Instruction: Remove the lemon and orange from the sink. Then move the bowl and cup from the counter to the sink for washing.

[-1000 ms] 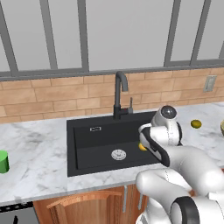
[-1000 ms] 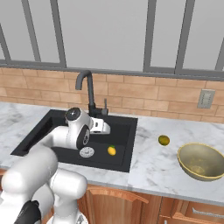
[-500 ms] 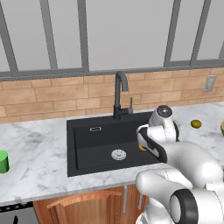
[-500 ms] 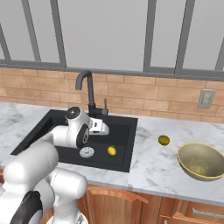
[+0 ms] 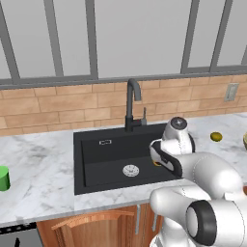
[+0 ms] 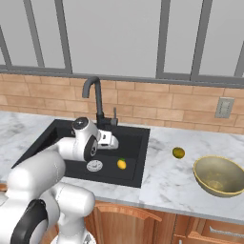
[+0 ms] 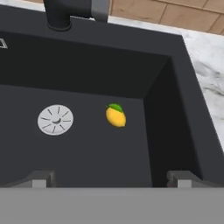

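Jaws [image 7: 109,177] come first, nearest the camera in the hand view: the two dark tips stand far apart, spread wide, with nothing between them. They hang over the right half of the sink [image 7: 175,87].

Past the tips, on the black floor of the sink, lies the lemon [image 7: 116,117]. It is a little oval. In the hand view its long way runs up and down the picture, a bit slanted, and its small green end points up and a little left, toward the back wall. It sits between the round silver drain [image 7: 55,119] and the right wall of the sink, touching neither. In the right base view the lemon [image 6: 122,164] lies just right of the drain [image 6: 94,166], below the white hand.

Farther back, the black faucet [image 5: 131,103] stands behind the sink [image 5: 96,154].

On the marble worktop [image 6: 167,178] right of the sink rests the orange [image 6: 178,152], out of the sink and well apart from the lemon. Near it, further right, sits the bowl [image 6: 220,175], open side up.

Far on the other side of the sink, the green cup [image 5: 4,178] stands upright near the left edge of the left base view.
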